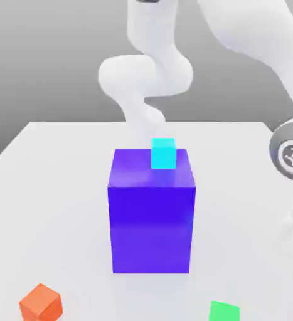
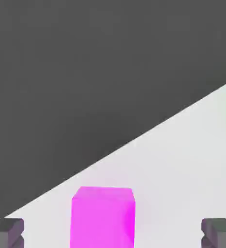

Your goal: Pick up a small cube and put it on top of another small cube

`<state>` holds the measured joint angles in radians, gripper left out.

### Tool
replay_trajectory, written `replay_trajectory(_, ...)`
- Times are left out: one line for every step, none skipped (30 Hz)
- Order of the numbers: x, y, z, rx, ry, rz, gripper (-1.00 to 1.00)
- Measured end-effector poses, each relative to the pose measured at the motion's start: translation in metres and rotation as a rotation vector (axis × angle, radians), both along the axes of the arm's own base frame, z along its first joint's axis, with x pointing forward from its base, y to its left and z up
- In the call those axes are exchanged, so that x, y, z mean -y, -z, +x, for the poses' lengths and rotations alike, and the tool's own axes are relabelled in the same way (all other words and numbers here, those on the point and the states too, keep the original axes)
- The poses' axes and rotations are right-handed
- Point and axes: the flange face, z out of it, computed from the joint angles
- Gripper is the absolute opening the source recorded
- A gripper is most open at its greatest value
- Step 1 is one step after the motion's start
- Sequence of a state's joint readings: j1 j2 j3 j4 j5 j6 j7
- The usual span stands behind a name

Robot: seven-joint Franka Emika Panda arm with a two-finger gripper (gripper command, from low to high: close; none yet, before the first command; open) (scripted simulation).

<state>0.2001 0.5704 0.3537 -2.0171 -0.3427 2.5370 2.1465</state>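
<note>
Currently, in the exterior view, I have a big blue block [image 1: 151, 229] standing near the middle of the desk [image 1: 67, 188], the bulkiest obstacle around. A cyan cube [image 1: 164, 154] overlaps its upper face toward one o'clock; I can't tell whether they touch. Toward seven o'clock I see an orange cube [image 1: 41, 303], and toward five o'clock a green cube [image 1: 224, 311], cut by the picture's edge. My end effector [image 2: 113, 233] is wide open, holding nothing, with a magenta cube [image 2: 102, 220] showing between its fingertips in the hand view, near the desk's edge.
</note>
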Motion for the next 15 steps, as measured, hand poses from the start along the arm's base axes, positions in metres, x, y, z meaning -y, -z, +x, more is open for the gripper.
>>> replay_trajectory(-0.001,0.017,-0.001,-0.004,0.003,0.001,0.00)
replay_trajectory(-0.002,0.034,-0.001,-0.006,0.004,0.001,0.00)
replay_trajectory(-0.002,0.046,-0.002,-0.007,0.005,0.001,-1.00)
replay_trajectory(-0.002,0.046,-0.002,-0.007,0.005,0.001,-1.00)
replay_trajectory(-0.002,0.046,-0.002,-0.007,0.005,0.001,-1.00)
replay_trajectory(-0.002,0.046,-0.002,-0.006,0.005,0.002,-1.00)
replay_trajectory(-0.002,0.046,-0.002,-0.006,0.005,0.003,-1.00)
replay_trajectory(-0.003,0.045,-0.002,-0.005,0.005,0.003,-1.00)
replay_trajectory(-0.003,0.051,-0.002,-0.006,0.005,0.003,-1.00)
replay_trajectory(-0.003,0.046,-0.002,-0.006,0.005,0.003,-1.00)
replay_trajectory(-0.003,0.034,-0.002,-0.006,0.006,0.004,-1.00)
replay_trajectory(-0.003,0.020,-0.002,-0.006,0.006,0.004,-1.00)
replay_trajectory(-0.003,0.005,-0.002,-0.006,0.006,0.003,-1.00)
replay_trajectory(0.003,-0.004,-0.002,-0.007,0.038,-0.002,-1.00)
replay_trajectory(0.012,-0.009,0.000,-0.009,0.087,-0.010,-1.00)
